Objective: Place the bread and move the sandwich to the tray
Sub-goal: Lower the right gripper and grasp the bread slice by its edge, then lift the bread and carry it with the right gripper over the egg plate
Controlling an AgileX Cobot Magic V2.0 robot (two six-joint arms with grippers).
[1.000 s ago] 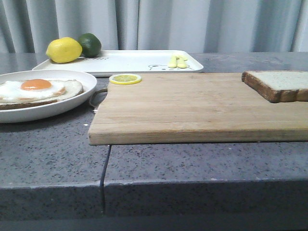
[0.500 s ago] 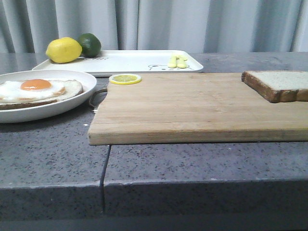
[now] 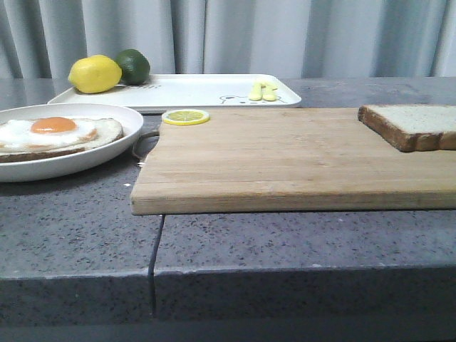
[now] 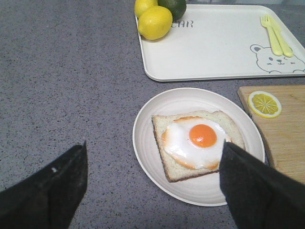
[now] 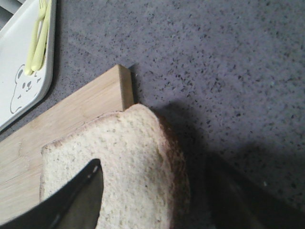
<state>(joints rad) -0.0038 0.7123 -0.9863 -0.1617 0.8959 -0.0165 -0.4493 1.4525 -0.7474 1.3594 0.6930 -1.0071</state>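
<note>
Curtain (image 3: 235,35) only in front view

Two lemons (image 4: 154,22) are sitting beyond the left gripper (image 4: 152,186), and one avocado (image 4: 172,6) is lying beside them. One tray (image 4: 214,52) is carrying two pale yellow forks (image 4: 276,34). One plate (image 4: 147,143) is holding one egg-topped slice (image 4: 198,143), lying just ahead of that gripper's open fingers. One lemon slice (image 4: 265,103) is resting on one cutting board (image 3: 285,160). One plain bread slice (image 5: 128,162) is lying directly under the right gripper (image 5: 157,200).
</note>
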